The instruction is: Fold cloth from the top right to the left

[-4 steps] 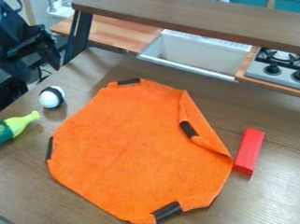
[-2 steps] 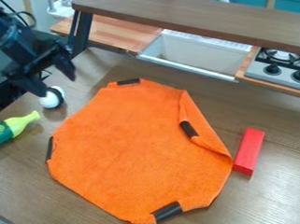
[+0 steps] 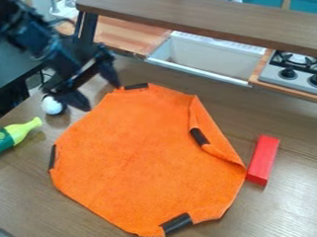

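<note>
My end effector (image 3: 101,96) stood wide, its two fingers spread, in the upper left of the camera view, beside the upper-left edge of the orange cloth (image 3: 140,156). The cloth lay on the table (image 3: 287,199), mostly flat, extending down and rightward from my end effector, its right edge turned inward.
</note>
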Controlling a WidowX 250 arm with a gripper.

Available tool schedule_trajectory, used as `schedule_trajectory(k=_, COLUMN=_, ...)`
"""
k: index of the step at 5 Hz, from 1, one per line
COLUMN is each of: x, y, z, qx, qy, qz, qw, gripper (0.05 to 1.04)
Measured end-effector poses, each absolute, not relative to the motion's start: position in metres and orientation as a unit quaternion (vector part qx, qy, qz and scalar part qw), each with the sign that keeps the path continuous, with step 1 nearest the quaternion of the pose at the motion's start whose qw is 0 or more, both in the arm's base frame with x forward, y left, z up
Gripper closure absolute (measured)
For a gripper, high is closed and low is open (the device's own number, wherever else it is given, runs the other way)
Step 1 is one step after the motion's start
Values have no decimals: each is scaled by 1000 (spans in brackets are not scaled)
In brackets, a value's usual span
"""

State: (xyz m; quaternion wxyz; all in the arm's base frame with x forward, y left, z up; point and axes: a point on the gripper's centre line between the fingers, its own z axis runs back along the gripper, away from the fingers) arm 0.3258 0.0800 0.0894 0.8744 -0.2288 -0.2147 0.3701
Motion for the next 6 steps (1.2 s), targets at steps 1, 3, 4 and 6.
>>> schedule_trajectory(k=1, x=339, y=52, z=90, qx=-234, qy=-215, qz=377, qw=870, gripper=84)
schedule_trajectory(k=3, x=370, y=-8, z=57, qx=-171, qy=-251, qz=340, qw=890, gripper=84)
schedule_trajectory(k=4, x=390, y=-32, z=42, qx=-141, qy=-264, qz=329, qw=896, gripper=84)
schedule_trajectory(k=6, x=413, y=-45, z=20, qx=-113, qy=-270, qz=314, qw=903, gripper=84)
